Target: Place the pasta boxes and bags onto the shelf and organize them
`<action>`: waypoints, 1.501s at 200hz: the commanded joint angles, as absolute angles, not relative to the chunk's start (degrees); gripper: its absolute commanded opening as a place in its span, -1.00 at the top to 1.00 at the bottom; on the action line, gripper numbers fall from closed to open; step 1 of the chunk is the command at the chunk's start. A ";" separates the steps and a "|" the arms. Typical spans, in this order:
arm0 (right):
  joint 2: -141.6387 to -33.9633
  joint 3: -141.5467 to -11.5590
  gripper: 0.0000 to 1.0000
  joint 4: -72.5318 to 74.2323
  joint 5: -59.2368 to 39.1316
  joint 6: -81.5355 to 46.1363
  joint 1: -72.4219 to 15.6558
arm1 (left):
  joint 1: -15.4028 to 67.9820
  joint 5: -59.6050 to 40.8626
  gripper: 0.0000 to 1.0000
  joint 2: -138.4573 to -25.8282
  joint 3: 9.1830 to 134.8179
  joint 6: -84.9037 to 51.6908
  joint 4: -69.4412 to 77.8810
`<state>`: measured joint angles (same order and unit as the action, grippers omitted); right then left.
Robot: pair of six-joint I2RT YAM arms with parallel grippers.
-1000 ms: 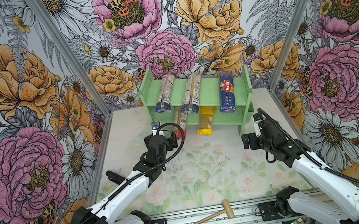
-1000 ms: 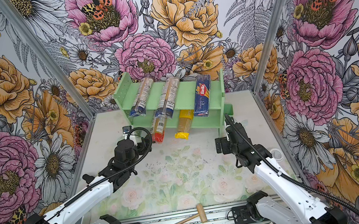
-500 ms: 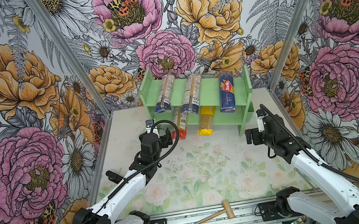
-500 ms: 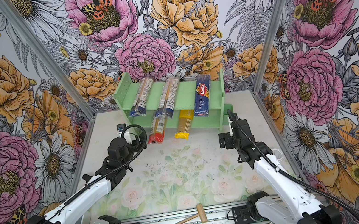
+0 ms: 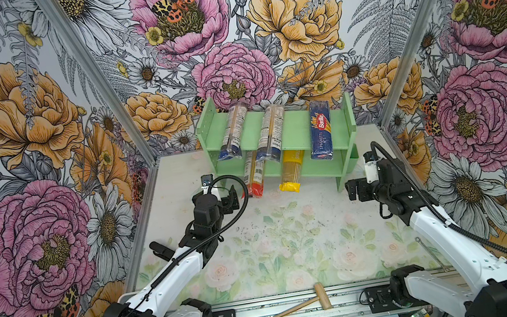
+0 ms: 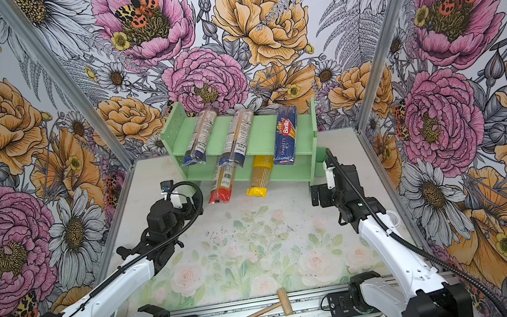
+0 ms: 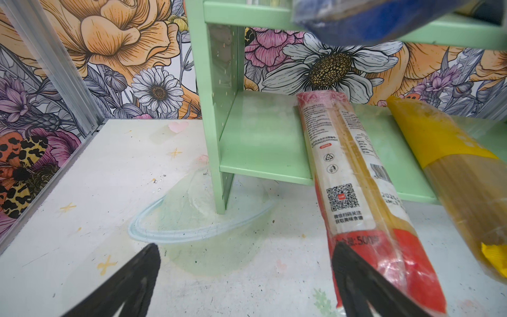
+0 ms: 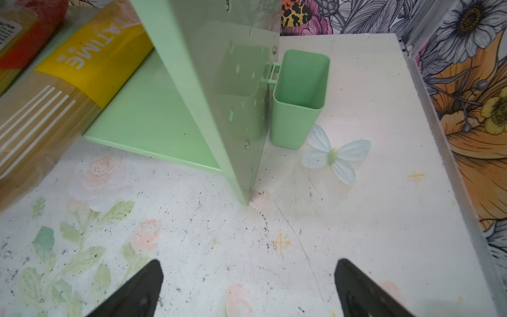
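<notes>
The mint-green shelf (image 5: 296, 132) (image 6: 258, 134) stands at the back of the table. On its top tier lie two clear blue-ended bags (image 5: 231, 132) (image 5: 270, 131) and the dark blue Barilla box (image 5: 321, 130). A red-ended bag (image 5: 253, 179) (image 7: 356, 178) and a yellow bag (image 5: 291, 170) (image 8: 68, 82) stick out of the lower tier, front ends in the air above the table. My left gripper (image 5: 229, 200) (image 7: 245, 248) is open and empty, well above the table just left of the red-ended bag. In front of the shelf's right side panel (image 8: 219, 82), my right gripper (image 5: 353, 188) (image 8: 247, 263) is open and empty.
A small green cup (image 8: 299, 101) hangs on the outside of the shelf's right panel. A wooden mallet (image 5: 304, 301) lies on the metal rail at the front. Flowered walls close in the table on the left, right and back.
The left gripper has drifted a little left and back, toward the shelf's left end. The right gripper has moved back toward the shelf's right panel. Both stayed open; the packs have not moved.
</notes>
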<state>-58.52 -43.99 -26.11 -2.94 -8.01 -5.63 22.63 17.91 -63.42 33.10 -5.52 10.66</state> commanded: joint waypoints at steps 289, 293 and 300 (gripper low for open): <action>-63.63 -40.34 -0.99 -11.48 -9.03 -4.17 -1.15 | 2.87 -0.38 -0.97 -71.31 27.80 -2.45 29.64; -63.75 -40.34 -0.99 -11.24 -9.05 -4.13 -1.07 | 2.63 -0.58 -0.98 -71.62 27.90 -2.46 29.78; -63.89 -40.42 -0.99 -11.04 -9.06 -4.06 -0.92 | 2.20 -1.03 -0.98 -72.08 28.15 -2.46 29.79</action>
<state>-63.40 -40.32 -13.91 -7.90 -5.02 -1.63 3.55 1.54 -70.81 28.38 -3.88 25.50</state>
